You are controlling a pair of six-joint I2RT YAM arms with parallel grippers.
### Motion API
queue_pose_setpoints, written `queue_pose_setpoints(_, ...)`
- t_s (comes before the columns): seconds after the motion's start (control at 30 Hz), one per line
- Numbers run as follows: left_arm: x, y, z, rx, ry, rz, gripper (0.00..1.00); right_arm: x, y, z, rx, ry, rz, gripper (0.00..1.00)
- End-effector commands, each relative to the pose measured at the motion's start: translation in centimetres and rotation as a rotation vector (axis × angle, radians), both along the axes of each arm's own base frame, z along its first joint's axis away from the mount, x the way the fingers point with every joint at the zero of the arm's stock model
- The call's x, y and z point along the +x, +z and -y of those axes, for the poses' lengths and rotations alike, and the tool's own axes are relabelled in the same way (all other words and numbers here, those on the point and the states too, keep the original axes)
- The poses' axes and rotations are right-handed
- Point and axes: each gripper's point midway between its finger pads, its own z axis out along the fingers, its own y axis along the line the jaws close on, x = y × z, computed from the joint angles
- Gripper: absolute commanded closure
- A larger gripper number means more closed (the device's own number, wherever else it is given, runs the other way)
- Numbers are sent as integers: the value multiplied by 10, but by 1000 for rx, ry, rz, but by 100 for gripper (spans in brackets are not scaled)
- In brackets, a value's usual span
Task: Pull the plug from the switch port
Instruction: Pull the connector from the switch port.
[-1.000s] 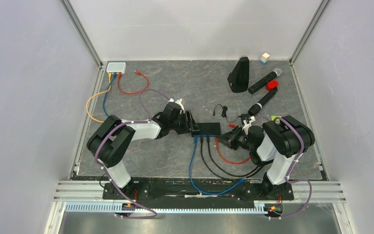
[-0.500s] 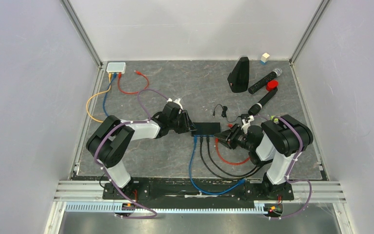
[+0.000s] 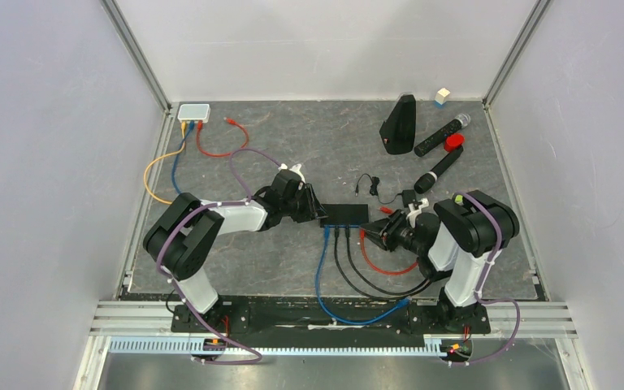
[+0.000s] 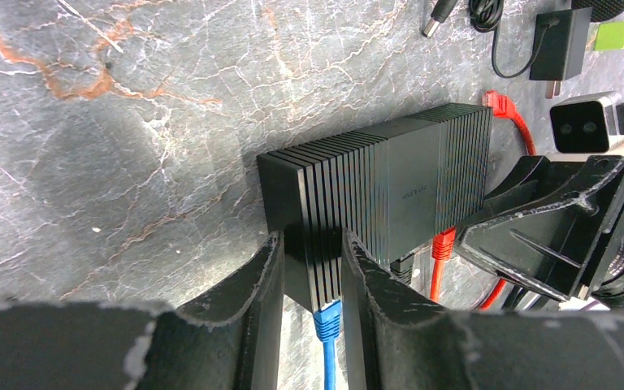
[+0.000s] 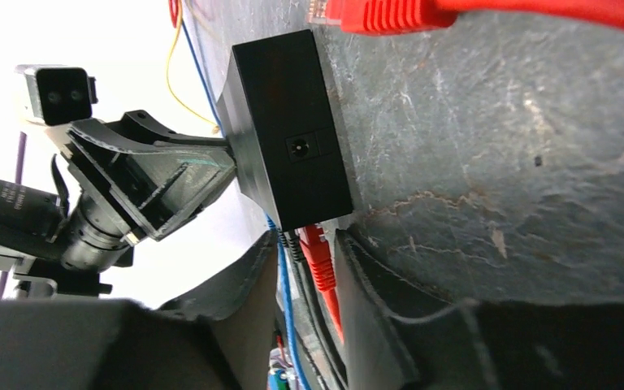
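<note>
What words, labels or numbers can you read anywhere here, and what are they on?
Switch: a faint logo on its top, too blurred to read.
No other writing shows in any view.

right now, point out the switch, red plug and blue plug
switch (image 4: 390,187), left wrist view, top face
red plug (image 4: 442,248), left wrist view, its boot
blue plug (image 4: 327,318), left wrist view, its boot

Top camera looks down over the whole worktop (image 3: 309,138) from its near edge. Wrist cameras face the switch (image 4: 390,187) closely from opposite ends; all share it.
</note>
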Motion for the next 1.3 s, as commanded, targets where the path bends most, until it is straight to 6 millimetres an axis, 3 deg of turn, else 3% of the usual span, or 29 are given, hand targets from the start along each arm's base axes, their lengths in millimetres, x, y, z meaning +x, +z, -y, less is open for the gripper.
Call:
queue_pose_setpoints(0.0,-36,-46,-30,171,-11,-137,70,-6,-19,11,-26,-64,-81,62)
queue_pose_setpoints(0.77,-38,-49,-29,165,-19,-143,71,5,-23,10,-28,-80,-96,72)
queue_pose_setpoints(1.07,-38,-49,-28,163,-24,-144,70,4,-25,10,-52,-64,-89,88)
queue_pose_setpoints(1.17,-38,-48,-27,148,-17,-147,68,1,-42,14,-185,-1,-98,99)
queue_pose_setpoints(1.27,-38,-46,-24,129,-11,-146,67,-8,-58,19,-311,90,-122,100)
